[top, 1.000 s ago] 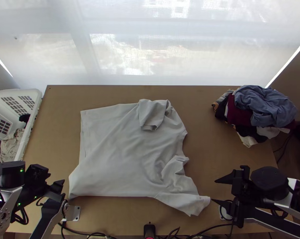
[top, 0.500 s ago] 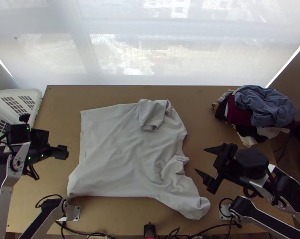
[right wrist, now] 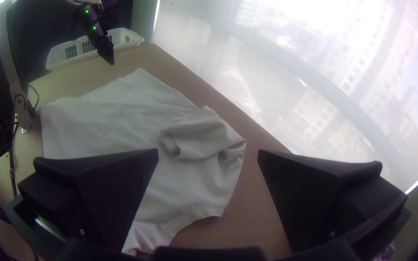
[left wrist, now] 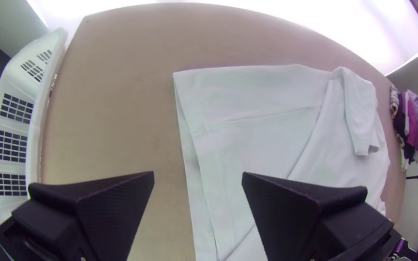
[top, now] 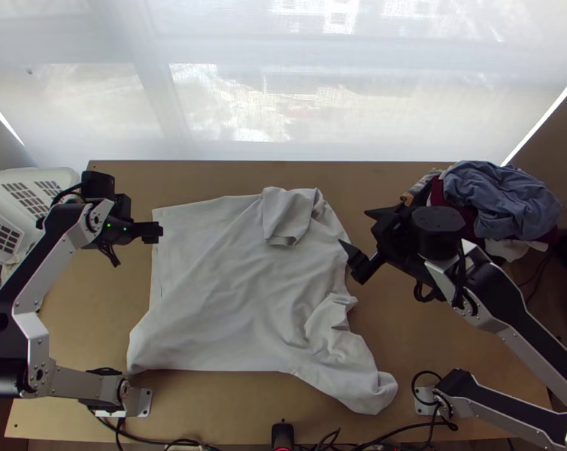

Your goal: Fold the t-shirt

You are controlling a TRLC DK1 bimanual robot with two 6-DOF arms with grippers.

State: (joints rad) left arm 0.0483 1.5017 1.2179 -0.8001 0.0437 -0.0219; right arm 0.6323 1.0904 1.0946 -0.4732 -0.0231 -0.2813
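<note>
A pale grey t-shirt (top: 238,293) lies mostly spread on the table, one sleeve folded over at its far edge and wrinkles toward its right and near right corner. In the top view my left gripper (top: 157,231) hangs over the shirt's far left edge; in the left wrist view the same gripper (left wrist: 198,179) is open, with the hem (left wrist: 189,145) beyond and between its fingers. My right gripper (top: 356,231) stands at the shirt's right edge near the folded sleeve (top: 287,218). From the right wrist view, that gripper (right wrist: 208,157) is open, nothing held.
A white laundry basket (top: 71,180) stands off the table's left edge. A pile of dark, red and blue clothes (top: 501,203) lies at the far right corner. Bare table (top: 404,346) shows right of the shirt, and cables run along the near edge.
Both grippers have moved up the picture, toward the table's far side; the left also went right to the shirt's edge, the right one leftward. The shirt's near right corner shifted slightly early on.
</note>
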